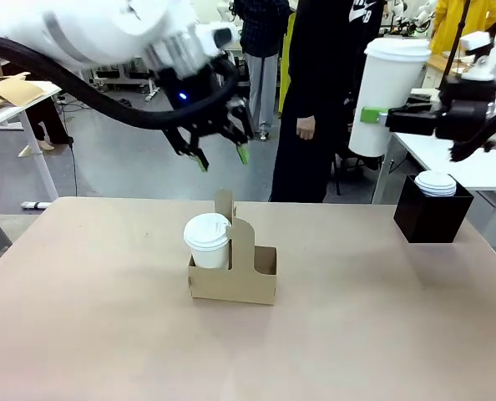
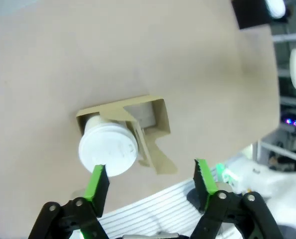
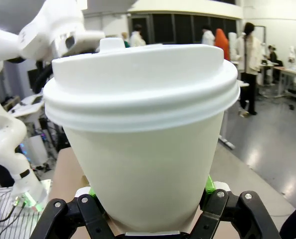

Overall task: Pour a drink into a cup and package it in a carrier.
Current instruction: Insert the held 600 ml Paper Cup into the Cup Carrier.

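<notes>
A brown cardboard carrier [image 1: 241,286] stands mid-table with its handle panel upright. In its left slot sits a white cup [image 1: 207,240] with a white lid. My left gripper [image 1: 223,159] hangs open well above that cup, with nothing between its fingers. From the left wrist view, the cup [image 2: 108,149] and carrier [image 2: 158,119] lie below the open left gripper [image 2: 149,169]. At the upper right, my right gripper [image 1: 382,117] is shut on a second lidded white cup [image 1: 390,83] held upright in the air. The right wrist view shows this cup [image 3: 148,149] in the right gripper [image 3: 150,189]. The drink is hidden under the lids.
A black box [image 1: 432,217] with a stack of white lids [image 1: 437,183] stands at the table's right rear. A person in dark clothes [image 1: 315,100] stands behind the far edge. Bare tabletop [image 1: 89,317] surrounds the carrier.
</notes>
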Motion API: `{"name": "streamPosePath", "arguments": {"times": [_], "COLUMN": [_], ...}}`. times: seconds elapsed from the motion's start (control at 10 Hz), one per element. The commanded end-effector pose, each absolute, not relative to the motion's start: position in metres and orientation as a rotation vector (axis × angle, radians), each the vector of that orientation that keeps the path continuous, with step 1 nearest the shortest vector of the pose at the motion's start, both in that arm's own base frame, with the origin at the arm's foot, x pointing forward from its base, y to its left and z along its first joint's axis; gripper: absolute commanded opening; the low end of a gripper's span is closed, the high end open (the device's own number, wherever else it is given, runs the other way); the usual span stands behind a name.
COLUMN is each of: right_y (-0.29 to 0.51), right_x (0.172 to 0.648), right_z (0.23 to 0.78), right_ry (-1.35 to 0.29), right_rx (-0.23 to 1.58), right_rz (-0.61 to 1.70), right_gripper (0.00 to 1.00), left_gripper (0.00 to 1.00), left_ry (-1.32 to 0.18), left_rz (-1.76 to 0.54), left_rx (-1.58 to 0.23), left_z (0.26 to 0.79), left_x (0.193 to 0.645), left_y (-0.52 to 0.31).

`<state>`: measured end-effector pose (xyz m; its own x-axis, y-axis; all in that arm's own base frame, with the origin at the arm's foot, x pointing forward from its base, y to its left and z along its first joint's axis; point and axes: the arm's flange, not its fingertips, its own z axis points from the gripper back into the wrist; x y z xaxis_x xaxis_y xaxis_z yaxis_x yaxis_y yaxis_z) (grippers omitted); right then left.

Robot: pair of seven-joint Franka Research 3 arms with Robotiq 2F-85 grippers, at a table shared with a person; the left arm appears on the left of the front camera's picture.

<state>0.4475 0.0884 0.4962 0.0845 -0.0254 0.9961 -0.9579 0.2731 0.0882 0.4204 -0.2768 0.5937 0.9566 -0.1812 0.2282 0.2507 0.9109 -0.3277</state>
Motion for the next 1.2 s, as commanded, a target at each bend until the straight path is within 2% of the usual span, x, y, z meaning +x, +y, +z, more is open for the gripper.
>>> {"name": "streamPosePath", "arguments": {"times": [0.0, 0.2, 0.3, 0.4, 0.5, 0.6, 0.9, 1.0, 1.1], "right_y": [0.106, 0.137, 0.145, 0.149, 0.143, 0.143, 0.144, 0.159, 0.181], "right_x": [0.471, 0.475, 0.48, 0.482, 0.471, 0.471, 0.475, 0.484, 0.494], "right_z": [0.481, 0.452, 0.443, 0.434, 0.442, 0.442, 0.434, 0.432, 0.428], "right_ry": [-1.27, -1.276, -1.283, -1.196, -1.264, -1.264, -1.245, -1.253, -1.249], "right_rx": [1.119, 1.141, 1.127, 1.134, 1.143, 1.143, 1.141, 1.199, 1.209], "right_rz": [1.05, 1.157, 1.171, 1.174, 1.117, 1.117, 1.132, 1.23, 1.308], "right_gripper": [0.8, 0.8, 0.8, 0.8, 0.8, 0.8, 0.8, 0.8, 0.8], "left_gripper": [1.0, 1.0, 1.0, 1.0, 1.0, 1.0, 1.0, 1.0, 1.0], "left_ry": [-0.142, -0.193, -0.222, -0.269, -0.304, -0.237, -0.258, -0.244, -0.294], "left_rz": [-0.452, -0.712, -0.751, -0.787, -0.506, -0.733, -0.707, -0.793, -0.836], "left_rx": [-0.455, -0.538, -0.57, -0.561, -0.354, -0.522, -0.481, -0.512, -0.488], "left_z": [0.6, 0.587, 0.576, 0.563, 0.55, 0.579, 0.563, 0.556, 0.552], "left_x": [0.413, 0.419, 0.425, 0.425, 0.434, 0.428, 0.434, 0.436, 0.434], "left_y": [-0.222, -0.153, -0.135, -0.126, -0.129, -0.128, -0.118, -0.108, -0.089]}}
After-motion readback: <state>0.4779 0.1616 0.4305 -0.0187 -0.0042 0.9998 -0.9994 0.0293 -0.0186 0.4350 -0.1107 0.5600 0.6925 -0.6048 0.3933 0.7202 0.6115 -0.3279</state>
